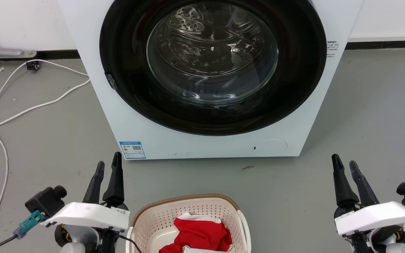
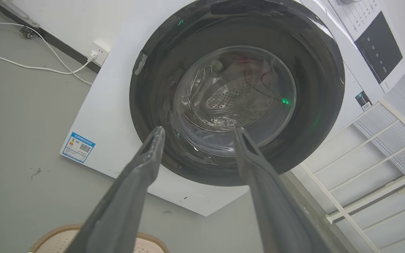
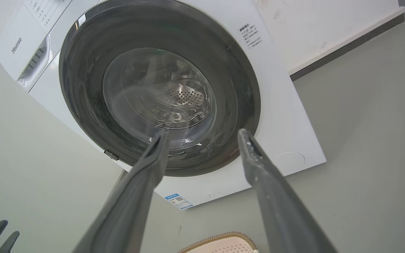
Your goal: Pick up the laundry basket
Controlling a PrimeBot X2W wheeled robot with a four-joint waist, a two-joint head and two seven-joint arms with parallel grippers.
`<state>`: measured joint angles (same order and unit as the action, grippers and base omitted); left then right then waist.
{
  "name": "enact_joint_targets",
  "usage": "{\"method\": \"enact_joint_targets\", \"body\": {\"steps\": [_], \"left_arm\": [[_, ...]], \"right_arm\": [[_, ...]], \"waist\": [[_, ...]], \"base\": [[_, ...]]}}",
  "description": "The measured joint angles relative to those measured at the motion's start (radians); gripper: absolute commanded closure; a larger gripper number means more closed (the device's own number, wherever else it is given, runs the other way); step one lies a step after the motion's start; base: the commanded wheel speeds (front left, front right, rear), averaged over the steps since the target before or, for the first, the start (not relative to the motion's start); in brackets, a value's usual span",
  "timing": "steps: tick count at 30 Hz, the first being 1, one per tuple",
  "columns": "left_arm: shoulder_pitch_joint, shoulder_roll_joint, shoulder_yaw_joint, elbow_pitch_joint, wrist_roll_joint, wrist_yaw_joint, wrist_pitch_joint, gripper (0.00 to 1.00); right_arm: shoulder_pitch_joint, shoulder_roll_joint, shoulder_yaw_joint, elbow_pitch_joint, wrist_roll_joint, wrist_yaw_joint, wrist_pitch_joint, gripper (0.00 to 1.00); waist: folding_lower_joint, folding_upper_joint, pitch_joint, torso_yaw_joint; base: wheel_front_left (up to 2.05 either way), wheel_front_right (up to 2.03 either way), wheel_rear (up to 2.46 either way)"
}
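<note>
Left claw & right claw are both empty, fingers spread fairly wide and pointing at the washer, not down at the load. The laundry basket sits on the floor in front of the washer, low centre in head view, btwn the two arms. It's close to the left arm and well apart from the right. Prob light: thin plastic w/ holes, only a red cloth & a bit of white inside. Walls likely flex if squeezed, and the smooth plastic could slip. Best hold imo is the white side handles, one per claw, lifted level.
</note>
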<state>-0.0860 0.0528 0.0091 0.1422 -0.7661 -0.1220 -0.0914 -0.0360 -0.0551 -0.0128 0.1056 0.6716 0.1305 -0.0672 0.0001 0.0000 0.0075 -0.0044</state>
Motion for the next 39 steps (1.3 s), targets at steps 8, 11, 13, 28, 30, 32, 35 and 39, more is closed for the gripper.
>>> {"method": "enact_joint_targets", "body": {"steps": [8, 11, 13, 28, 30, 32, 35, 39], "left_arm": [[-0.001, 0.002, -0.009, 0.003, 0.114, 0.009, -0.022, 0.0], [-0.002, 0.004, -0.012, 0.003, 0.142, 0.012, -0.028, 0.0], [-0.002, 0.005, -0.014, 0.003, 0.166, 0.013, -0.033, 0.0], [-0.005, 0.014, -0.037, 0.015, 0.333, 0.03, -0.072, 0.0], [-0.005, 0.015, -0.04, 0.02, 0.352, 0.03, -0.077, 0.0], [-0.005, 0.018, -0.045, 0.023, 0.383, 0.034, -0.084, 0.0], [-0.005, 0.02, -0.05, 0.025, 0.411, 0.034, -0.09, 0.0], [-0.005, 0.022, -0.054, 0.028, 0.447, 0.036, -0.098, 0.0]], "right_arm": [[0.002, 0.0, 0.011, -0.012, -0.136, 0.0, -0.004, 0.0], [0.006, 0.0, 0.012, -0.015, -0.167, 0.0, -0.002, 0.0], [0.007, 0.0, 0.013, -0.019, -0.192, 0.0, -0.002, 0.0], [0.024, 0.001, 0.016, -0.043, -0.376, 0.0, 0.012, 0.0], [0.025, 0.001, 0.016, -0.045, -0.398, 0.0, 0.014, 0.0], [0.028, 0.001, 0.016, -0.049, -0.424, 0.0, 0.015, 0.0], [0.037, 0.001, 0.015, -0.051, -0.454, 0.0, 0.016, 0.0], [0.039, 0.002, 0.016, -0.055, -0.489, 0.0, 0.016, 0.0]], "waist": [[0.0, 0.0, 0.001, 0.0], [0.0, 0.0, 0.001, 0.0], [0.0, 0.0, 0.002, 0.0], [0.0, 0.0, -0.003, 0.0], [0.0, 0.0, -0.003, 0.0], [0.0, 0.0, -0.004, 0.0], [0.0, 0.0, -0.005, 0.001], [0.0, 0.0, -0.008, 0.001]], "base": [[0.0, 0.0, 0.0], [0.0, 0.0, 0.0], [0.0, 0.0, 0.0], [0.0, 0.0, 0.0], [0.0, 0.0, 0.0], [0.0, 0.0, 0.0], [0.0, 0.0, 0.0], [0.0, 0.0, 0.0]]}}
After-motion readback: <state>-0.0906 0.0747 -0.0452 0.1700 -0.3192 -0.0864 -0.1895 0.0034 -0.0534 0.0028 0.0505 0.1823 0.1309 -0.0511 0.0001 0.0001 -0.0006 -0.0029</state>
